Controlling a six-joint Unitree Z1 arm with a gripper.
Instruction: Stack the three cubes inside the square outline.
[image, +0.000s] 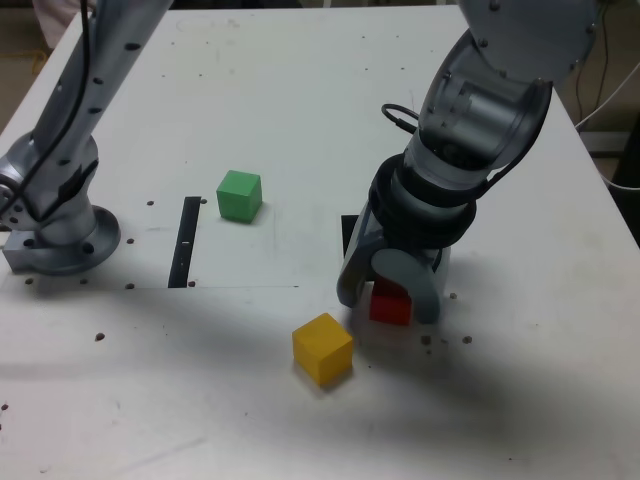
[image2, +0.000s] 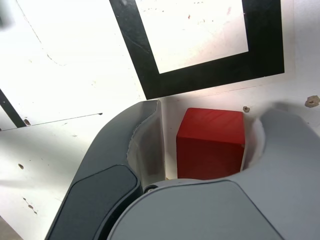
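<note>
Straddling the small matte red cube just outside the thick black square outline, the tool is standing part-open, one side gapped; uneven closing is risking twisting it.

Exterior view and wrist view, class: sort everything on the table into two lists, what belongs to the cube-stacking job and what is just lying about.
Belongs to the job:
red cube, between the jaws of the gripper
yellow cube
green cube
square outline

Just lying about:
thin black strip
second arm's base
table
</note>
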